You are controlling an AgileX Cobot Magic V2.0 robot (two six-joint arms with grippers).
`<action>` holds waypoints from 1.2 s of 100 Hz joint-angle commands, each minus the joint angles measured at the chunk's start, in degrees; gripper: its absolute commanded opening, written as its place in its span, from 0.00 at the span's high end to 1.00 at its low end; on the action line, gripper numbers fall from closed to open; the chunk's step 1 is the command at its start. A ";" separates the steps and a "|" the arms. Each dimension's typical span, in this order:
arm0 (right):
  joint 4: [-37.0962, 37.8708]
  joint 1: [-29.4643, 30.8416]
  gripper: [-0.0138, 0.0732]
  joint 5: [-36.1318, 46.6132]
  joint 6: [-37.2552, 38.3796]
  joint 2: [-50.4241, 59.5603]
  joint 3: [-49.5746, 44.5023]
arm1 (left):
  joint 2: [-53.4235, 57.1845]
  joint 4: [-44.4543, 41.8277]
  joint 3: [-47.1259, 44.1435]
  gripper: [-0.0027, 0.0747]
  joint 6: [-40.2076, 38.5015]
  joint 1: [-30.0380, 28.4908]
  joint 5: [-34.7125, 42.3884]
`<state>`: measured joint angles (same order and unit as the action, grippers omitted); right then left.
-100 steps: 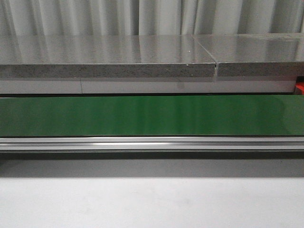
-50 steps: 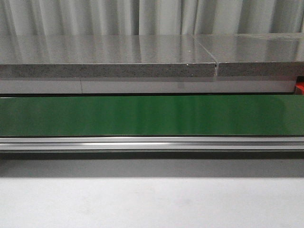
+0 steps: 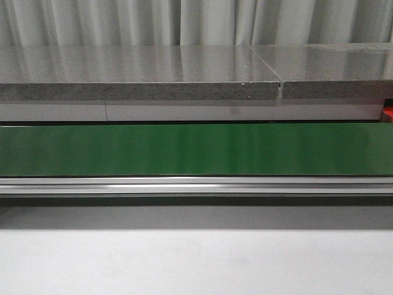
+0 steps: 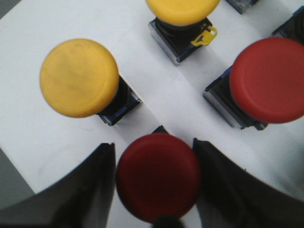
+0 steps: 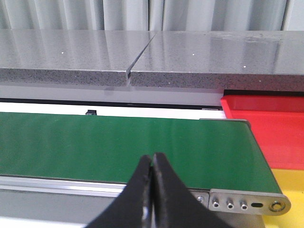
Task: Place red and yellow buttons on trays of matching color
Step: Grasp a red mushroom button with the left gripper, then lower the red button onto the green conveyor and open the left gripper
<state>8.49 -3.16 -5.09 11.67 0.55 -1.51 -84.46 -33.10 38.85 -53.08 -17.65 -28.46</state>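
In the left wrist view my left gripper (image 4: 154, 152) is closing on a red button (image 4: 158, 175); its dark fingers (image 4: 97, 185) are on either side of the cap, not yet gripping it. The button's base rests on a white surface (image 4: 28, 123). Another red button (image 4: 268, 78) and two yellow buttons (image 4: 78, 76) (image 4: 183, 9) stand close by. In the right wrist view my right gripper (image 5: 152, 159) is shut and empty, over the near rail of the green conveyor belt (image 5: 118, 145). The red tray (image 5: 266, 128) and the yellow tray (image 5: 289, 190) sit past the belt's end. Neither gripper shows in the front view.
The front view shows the green belt (image 3: 196, 149), its aluminium rail (image 3: 196, 184), a grey stone shelf (image 3: 141, 74) behind and a white table (image 3: 196, 261) in front. A sliver of the red tray (image 3: 388, 114) shows at the right edge.
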 commanded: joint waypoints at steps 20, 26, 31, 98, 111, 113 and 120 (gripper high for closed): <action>0.47 0.09 0.92 4.57 -0.08 0.92 0.55 | 6.25 -1.38 1.72 0.96 -0.02 1.21 0.31; 0.47 0.09 0.92 4.57 -0.08 0.92 0.55 | 8.91 -1.38 1.72 0.99 0.51 2.37 -0.41; 0.47 0.09 0.92 4.57 -0.08 0.92 0.55 | 11.21 -1.38 1.72 0.99 1.39 3.45 -1.25; 0.47 0.09 0.92 4.57 -0.08 0.92 0.55 | 20.23 14.44 20.07 0.99 25.64 13.37 -11.58; 0.47 0.09 0.92 4.57 -0.08 0.92 0.55 | 15.92 19.48 22.76 0.99 31.21 13.37 -11.58; 0.47 0.09 0.92 4.57 -0.08 0.92 0.55 | 15.16 20.07 22.90 0.99 31.95 13.37 -11.58; 0.47 0.09 0.92 4.57 -0.08 0.92 0.55 | 12.56 21.47 23.57 0.99 33.64 13.37 -11.69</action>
<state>8.49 -3.16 -5.09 11.67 0.55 -1.51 -70.28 -13.70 59.68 -22.19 -4.67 -42.54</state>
